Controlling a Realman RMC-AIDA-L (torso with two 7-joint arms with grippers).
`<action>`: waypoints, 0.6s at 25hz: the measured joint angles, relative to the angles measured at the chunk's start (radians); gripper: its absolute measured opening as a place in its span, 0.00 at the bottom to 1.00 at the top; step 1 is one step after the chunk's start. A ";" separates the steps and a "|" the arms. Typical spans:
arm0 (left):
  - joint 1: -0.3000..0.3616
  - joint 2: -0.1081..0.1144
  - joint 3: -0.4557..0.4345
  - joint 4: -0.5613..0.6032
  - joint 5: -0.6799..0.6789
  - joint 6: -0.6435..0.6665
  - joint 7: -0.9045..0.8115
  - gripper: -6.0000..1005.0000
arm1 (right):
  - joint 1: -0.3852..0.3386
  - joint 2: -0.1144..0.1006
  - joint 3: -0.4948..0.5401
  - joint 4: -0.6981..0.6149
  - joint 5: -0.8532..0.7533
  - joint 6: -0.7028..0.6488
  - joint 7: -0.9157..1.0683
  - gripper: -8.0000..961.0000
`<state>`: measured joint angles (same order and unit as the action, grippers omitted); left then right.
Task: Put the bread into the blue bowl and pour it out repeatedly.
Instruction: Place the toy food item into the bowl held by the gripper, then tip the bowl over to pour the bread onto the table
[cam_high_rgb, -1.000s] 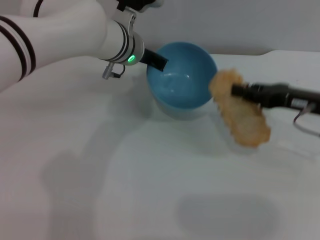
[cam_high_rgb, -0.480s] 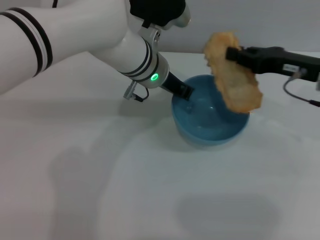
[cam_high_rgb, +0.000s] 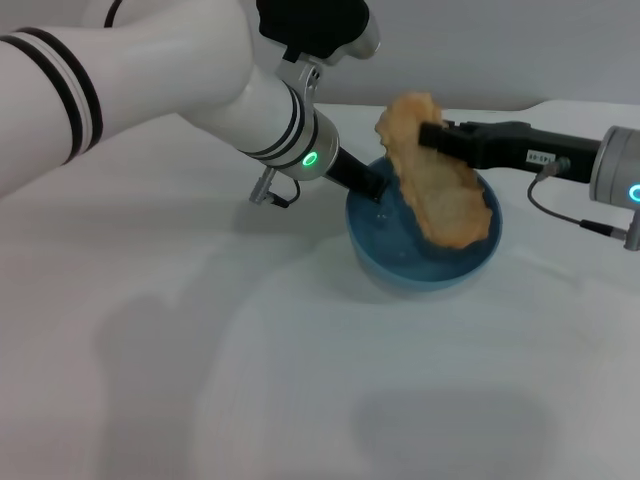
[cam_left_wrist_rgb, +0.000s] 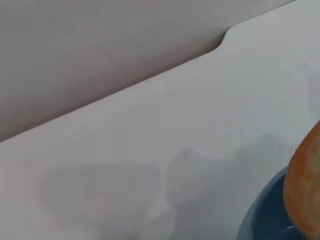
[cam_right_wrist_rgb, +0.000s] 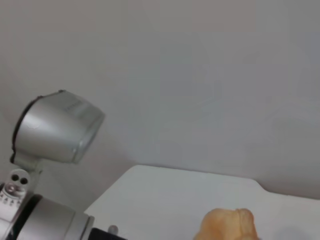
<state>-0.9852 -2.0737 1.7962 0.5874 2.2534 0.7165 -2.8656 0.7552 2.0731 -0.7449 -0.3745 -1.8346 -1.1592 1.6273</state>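
The blue bowl (cam_high_rgb: 425, 268) stands upright on the white table, right of centre in the head view. My left gripper (cam_high_rgb: 368, 183) is shut on its left rim. My right gripper (cam_high_rgb: 432, 138) reaches in from the right and is shut on the bread (cam_high_rgb: 432, 180), a golden-tan loaf hanging tilted with its lower end inside the bowl. The left wrist view catches a slice of the bowl (cam_left_wrist_rgb: 262, 220) and the bread (cam_left_wrist_rgb: 305, 192). The top of the bread (cam_right_wrist_rgb: 227, 225) shows in the right wrist view.
A white table (cam_high_rgb: 200, 380) spreads around the bowl, with a notched back edge (cam_left_wrist_rgb: 222, 42) against a grey wall. My left arm's white forearm (cam_high_rgb: 150, 70) crosses the upper left of the head view. Its grey wrist housing (cam_right_wrist_rgb: 55, 127) fills the right wrist view's side.
The bowl went from tilted toward me to upright on the table. The right gripper carried the bread from beside the bowl to over it.
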 joint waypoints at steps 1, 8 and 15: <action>0.001 0.000 0.000 -0.001 0.000 -0.001 0.000 0.00 | 0.000 -0.001 -0.002 0.003 -0.002 0.001 0.002 0.15; 0.010 0.002 0.000 -0.004 -0.001 -0.015 0.000 0.00 | -0.038 -0.002 -0.001 -0.005 0.017 -0.008 0.004 0.37; 0.018 0.004 0.000 -0.013 0.003 -0.040 0.001 0.00 | -0.109 0.000 -0.001 -0.095 0.110 -0.008 -0.022 0.49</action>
<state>-0.9670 -2.0693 1.7962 0.5742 2.2564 0.6769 -2.8648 0.6460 2.0735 -0.7458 -0.4693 -1.7249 -1.1673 1.6054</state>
